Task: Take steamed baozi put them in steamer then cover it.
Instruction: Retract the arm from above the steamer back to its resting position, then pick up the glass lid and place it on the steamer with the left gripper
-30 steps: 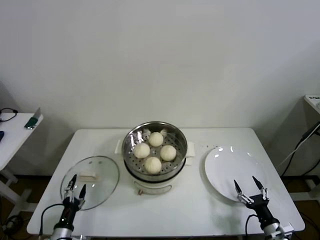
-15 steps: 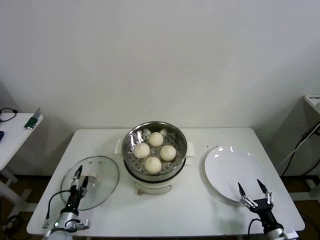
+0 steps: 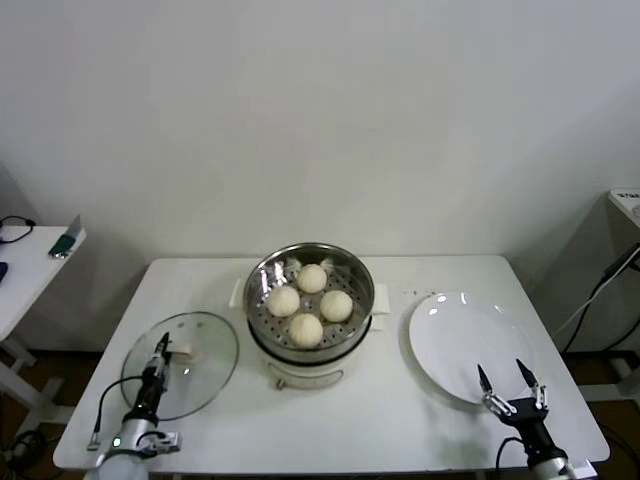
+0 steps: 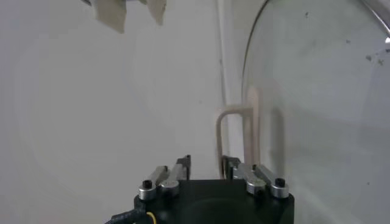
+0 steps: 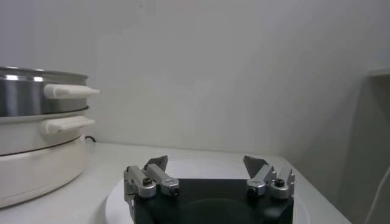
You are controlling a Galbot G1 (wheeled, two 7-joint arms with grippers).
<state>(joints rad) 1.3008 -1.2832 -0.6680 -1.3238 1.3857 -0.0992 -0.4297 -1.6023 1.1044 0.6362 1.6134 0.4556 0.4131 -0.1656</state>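
Observation:
Four cream-white baozi (image 3: 306, 329) lie on the perforated tray inside the shiny steamer (image 3: 258, 276) at the table's middle. The steamer also shows in the right wrist view (image 5: 36, 91). The glass cover (image 3: 208, 372) lies flat on the table at the left, its cream handle (image 3: 181, 352) up. My left gripper (image 3: 160, 346) is low over the cover, at the handle, with its fingers a narrow gap apart and the handle's bar between them. In the left wrist view, my left gripper (image 4: 206, 163) points at the handle (image 4: 234, 113) on the cover (image 4: 317, 109). My right gripper (image 3: 508, 376) is open and empty.
A white plate (image 3: 455, 335) lies right of the steamer, and my right gripper (image 5: 206, 163) hovers at its front edge. The plate's rim (image 5: 119, 204) shows in the right wrist view. A side table (image 3: 30, 265) with a green object stands at the far left.
My left gripper has moved forward over the cover toward its handle and turned, its fingers now closer together. My right gripper has drawn back slightly toward the table's front edge.

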